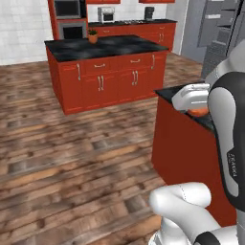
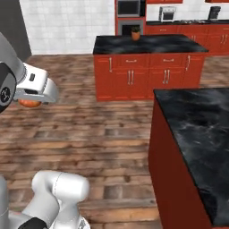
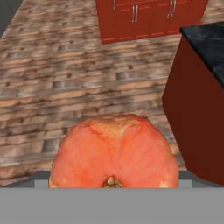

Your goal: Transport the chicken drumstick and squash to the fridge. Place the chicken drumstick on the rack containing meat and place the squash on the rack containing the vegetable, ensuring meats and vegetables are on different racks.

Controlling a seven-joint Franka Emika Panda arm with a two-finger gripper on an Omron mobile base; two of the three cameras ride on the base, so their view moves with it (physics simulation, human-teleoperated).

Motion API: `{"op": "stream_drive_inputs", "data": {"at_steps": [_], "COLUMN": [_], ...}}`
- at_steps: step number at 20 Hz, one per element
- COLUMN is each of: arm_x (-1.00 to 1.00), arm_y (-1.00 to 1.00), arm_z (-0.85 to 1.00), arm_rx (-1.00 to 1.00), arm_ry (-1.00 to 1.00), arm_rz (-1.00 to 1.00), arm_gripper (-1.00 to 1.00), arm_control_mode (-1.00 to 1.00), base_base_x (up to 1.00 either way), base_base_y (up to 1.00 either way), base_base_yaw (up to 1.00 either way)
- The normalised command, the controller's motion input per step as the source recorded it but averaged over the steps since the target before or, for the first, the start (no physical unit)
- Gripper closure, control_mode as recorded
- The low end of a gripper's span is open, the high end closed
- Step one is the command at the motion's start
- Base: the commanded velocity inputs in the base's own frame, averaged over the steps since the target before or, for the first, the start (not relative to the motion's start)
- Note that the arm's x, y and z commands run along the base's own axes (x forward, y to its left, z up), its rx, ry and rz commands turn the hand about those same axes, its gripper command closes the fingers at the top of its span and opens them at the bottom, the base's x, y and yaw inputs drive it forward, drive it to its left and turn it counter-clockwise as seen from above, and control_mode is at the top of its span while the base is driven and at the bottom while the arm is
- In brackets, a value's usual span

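The squash (image 3: 114, 151), a round orange-red ball with its stem end facing the camera, takes up the lower hand view and hides the fingertips. It hangs above the wooden floor under my white hand, as an orange patch in the left base view (image 1: 199, 112) and in the right base view (image 2: 29, 103). My gripper (image 1: 197, 109) is shut on it (image 2: 31, 100). A tall grey cabinet with shelves, apparently the fridge (image 1: 221, 28), stands at the far right. The chicken drumstick is out of view.
A red counter with a black top (image 2: 197, 129) stands close on the right, its corner beside the hand (image 1: 165, 91). Farther off is a red island (image 1: 105, 45) with a potted plant (image 1: 92, 36). Wooden floor (image 1: 72, 153) lies open to the left.
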Motion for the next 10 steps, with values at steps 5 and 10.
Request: {"op": "stream_drive_inputs", "data": {"at_steps": [5,10], "arm_x": [0.00,0.00], "arm_y": [0.00,0.00], "arm_z": [0.00,0.00], "arm_rx": [0.00,0.00], "arm_ry": [0.00,0.00], "arm_rz": [0.00,0.00], "arm_gripper": [1.00,1.00], "arm_control_mode": [1.00,1.00], "base_base_x": [1.00,1.00], "base_base_y": [1.00,1.00], "base_base_yaw": [-0.42,-0.38]}}
